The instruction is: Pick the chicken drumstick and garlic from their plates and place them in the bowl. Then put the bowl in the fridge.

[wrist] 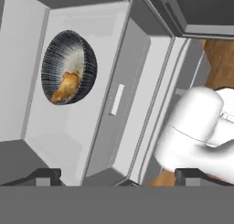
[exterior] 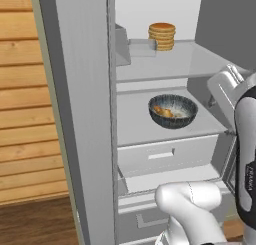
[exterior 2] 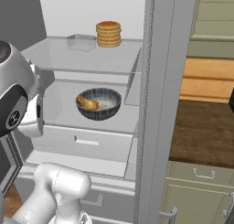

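— On the fridge's (exterior: pixel 80 114) middle shelf (exterior: pixel 145 126), what do you log?

— Item one: the bowl (exterior: pixel 173 111), dark ribbed outside, pale inside, upright, near the middle of the shelf and apart from the walls. Item two: the chicken drumstick (exterior: pixel 164 110), golden-brown, lying inside the bowl against its left inner side. You cannot make out any garlic in the bowl from these angles.

— And above and below it?

— Upper shelf: a stack of pancakes (exterior: pixel 162 36), with a grey box (exterior 2: pixel 81 41) just beside it. Below the bowl's shelf: a drawer (exterior: pixel 167 154), shut.

— State of your gripper (wrist: pixel 119 176)?

— In the hand view, you see both fingertips (wrist: pixel 45 176) spread wide at the lower edge, nothing between them, well apart from the bowl. The fridge stands open.
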Robot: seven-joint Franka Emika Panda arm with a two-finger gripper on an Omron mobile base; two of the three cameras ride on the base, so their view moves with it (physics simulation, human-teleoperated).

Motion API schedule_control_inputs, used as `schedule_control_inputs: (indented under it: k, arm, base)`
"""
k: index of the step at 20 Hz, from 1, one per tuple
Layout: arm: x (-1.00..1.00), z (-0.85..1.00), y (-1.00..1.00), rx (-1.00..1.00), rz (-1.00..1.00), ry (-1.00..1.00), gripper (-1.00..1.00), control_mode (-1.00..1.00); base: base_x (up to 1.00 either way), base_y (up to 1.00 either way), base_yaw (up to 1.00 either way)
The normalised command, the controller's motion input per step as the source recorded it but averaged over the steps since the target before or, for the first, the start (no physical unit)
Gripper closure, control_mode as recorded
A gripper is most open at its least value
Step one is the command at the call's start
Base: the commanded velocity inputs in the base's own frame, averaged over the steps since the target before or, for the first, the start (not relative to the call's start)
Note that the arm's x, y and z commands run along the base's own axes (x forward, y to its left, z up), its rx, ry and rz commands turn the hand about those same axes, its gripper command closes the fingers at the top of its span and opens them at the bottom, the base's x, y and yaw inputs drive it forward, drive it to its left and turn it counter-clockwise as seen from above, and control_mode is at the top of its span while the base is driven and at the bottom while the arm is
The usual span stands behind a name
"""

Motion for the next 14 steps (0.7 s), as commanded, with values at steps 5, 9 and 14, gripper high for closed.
schedule_control_inputs:
  k: [5, 9, 14]
  arm:
    - [-0.74, 0.07, -0.39, 0.0, -0.04, 0.01, -1.0, -1.0]
    - [-0.28, 0.0, -0.04, -0.02, -0.06, 0.0, -1.0, -1.0]
    - [0.06, 0.0, 0.11, -0.09, 0.06, 0.01, -1.0, -1.0]
  base:
    - [0.0, 0.0, 0.0]
    - [0.0, 0.0, 0.0]
    - [0.0, 0.0, 0.0]
